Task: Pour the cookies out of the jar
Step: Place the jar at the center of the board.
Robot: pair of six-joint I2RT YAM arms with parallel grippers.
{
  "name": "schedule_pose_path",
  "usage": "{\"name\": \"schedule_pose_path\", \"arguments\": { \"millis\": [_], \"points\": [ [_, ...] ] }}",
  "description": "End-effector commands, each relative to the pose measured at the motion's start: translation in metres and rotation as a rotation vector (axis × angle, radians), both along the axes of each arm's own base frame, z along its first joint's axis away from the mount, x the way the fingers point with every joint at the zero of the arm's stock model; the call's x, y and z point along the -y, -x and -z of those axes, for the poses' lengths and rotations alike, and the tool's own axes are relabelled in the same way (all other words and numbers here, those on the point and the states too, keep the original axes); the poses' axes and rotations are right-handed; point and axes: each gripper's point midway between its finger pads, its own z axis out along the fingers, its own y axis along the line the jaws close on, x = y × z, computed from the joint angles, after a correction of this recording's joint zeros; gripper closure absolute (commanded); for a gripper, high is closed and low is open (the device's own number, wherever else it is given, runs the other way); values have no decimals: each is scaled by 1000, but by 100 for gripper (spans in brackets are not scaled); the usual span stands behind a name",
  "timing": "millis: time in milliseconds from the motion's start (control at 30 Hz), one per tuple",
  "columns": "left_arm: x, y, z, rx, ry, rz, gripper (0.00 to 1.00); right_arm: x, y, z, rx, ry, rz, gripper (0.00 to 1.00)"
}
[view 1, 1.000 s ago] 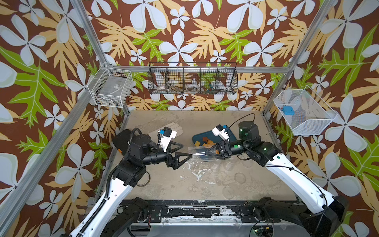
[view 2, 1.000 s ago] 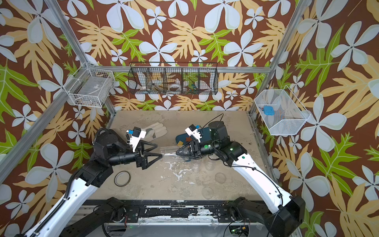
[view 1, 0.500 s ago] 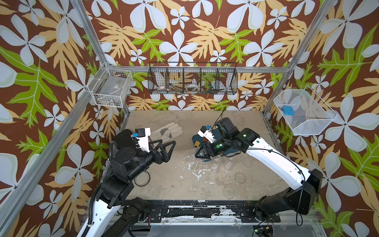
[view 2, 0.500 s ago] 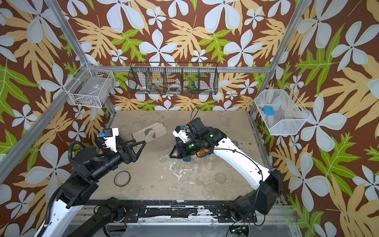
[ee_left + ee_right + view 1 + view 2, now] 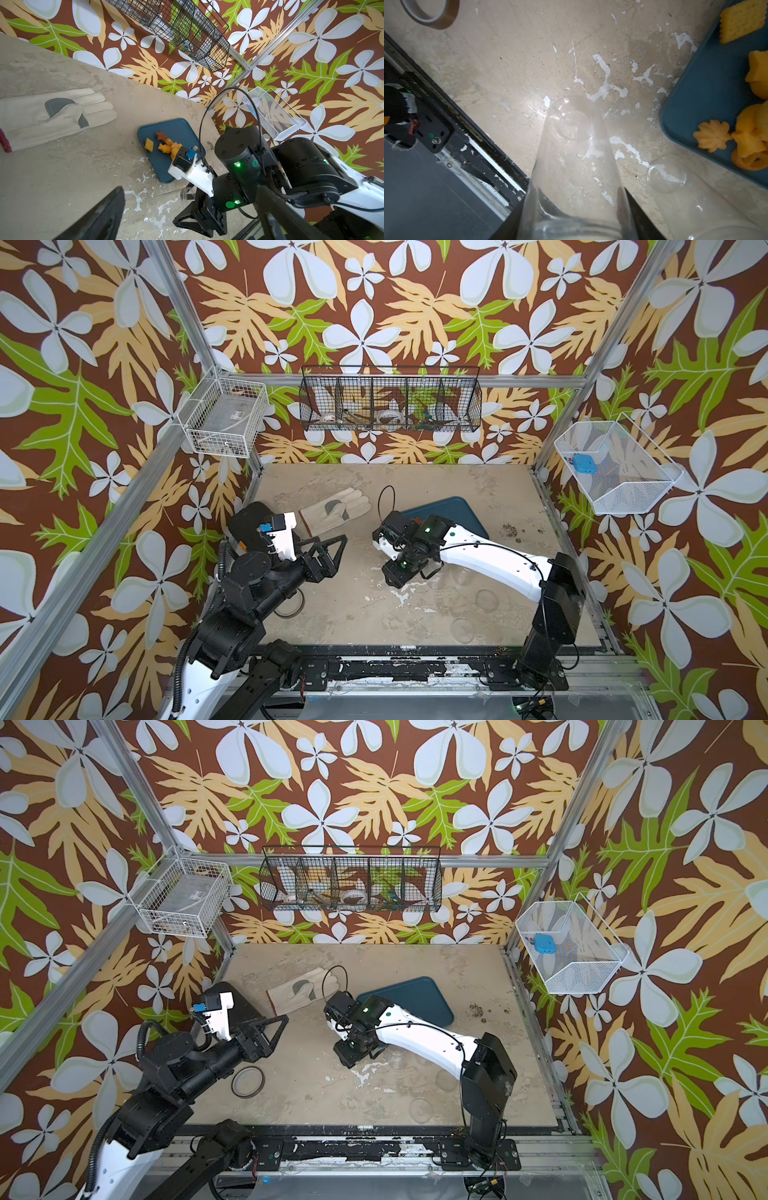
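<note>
In both top views the right arm [image 5: 490,560] lies across the middle of the frame and covers the lower left part of the blue tray [image 5: 453,510], so the cookies are hidden there. A pale work glove [image 5: 332,510] lies left of the tray. A brown ring [image 5: 248,1081] sits at lower left by the left arm [image 5: 187,1065], and a black wire basket [image 5: 390,400] hangs at top centre.

The left wrist view shows the cookies [image 5: 166,145] heaped loosely on the tray. Most are orange, ridged or star-shaped, with a yellow waffle square [image 5: 149,144] slightly apart and a brown star [image 5: 161,136].

The right jaws clamp a clear, empty jar [image 5: 571,145] — base toward the table [image 5: 508,62], near the tray. A second clear jar [image 5: 675,197] is close beside it. The left jaws gape wide, holding nothing.
</note>
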Motion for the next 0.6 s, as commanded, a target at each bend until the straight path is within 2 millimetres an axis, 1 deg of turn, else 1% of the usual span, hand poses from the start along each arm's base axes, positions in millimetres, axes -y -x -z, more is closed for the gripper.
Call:
{"name": "schedule_pose_path", "arguments": {
  "millis": [0,100,200,400,567],
  "points": [
    [-4,0,0,-7,11,-25,0,12,-10,11,66,95,-2,43],
    [-4,0,-2,-8,3,-23,0,17,-14,23,90,168,-12,43],
    [-5,1,-2,-5,-8,-23,0,20,-15,30,103,207,-17,43],
    [-6,0,-2,-3,-14,-28,0,23,-12,38,98,243,-27,41],
    [-6,0,-2,1,-16,-30,0,23,-9,41,90,249,-35,36]
  ]
}}
